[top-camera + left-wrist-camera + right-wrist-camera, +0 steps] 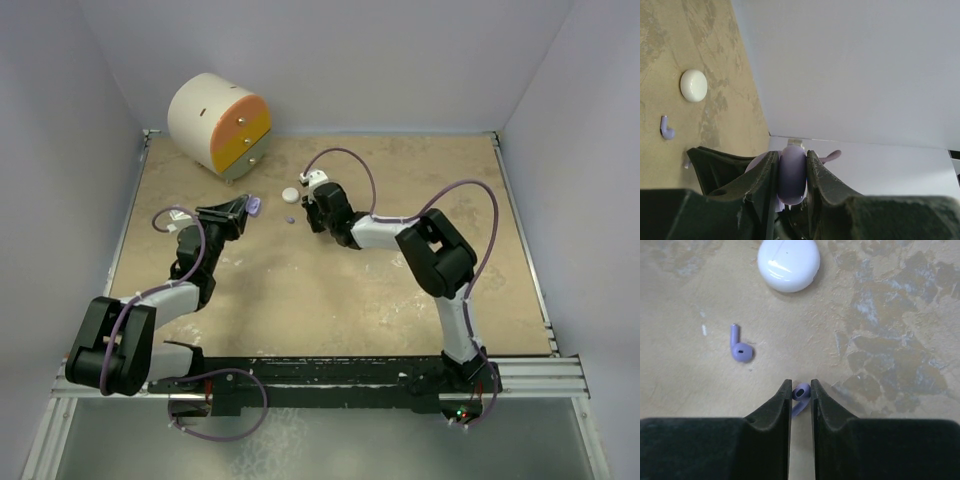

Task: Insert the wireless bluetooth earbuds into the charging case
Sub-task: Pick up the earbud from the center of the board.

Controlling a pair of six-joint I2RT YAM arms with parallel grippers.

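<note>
Probably a robotics lab test cell: plain white walls [330, 60] box in a mottled tan tabletop [300, 300], with an aluminium rail [530, 375] along its near edge.

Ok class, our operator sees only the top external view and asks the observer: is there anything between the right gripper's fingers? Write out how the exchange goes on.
Observer: Yes. The right wrist view shows the right gripper shut on a purple earbud, low over the table.
Operator: And that speck near the white round puck?
Observer: It is a second purple earbud, lying loose on its side, apart from the puck.
Operator: What is the left arm carrying?
Observer: The left gripper is shut on a lilac case, pinched between both fingers.
</note>
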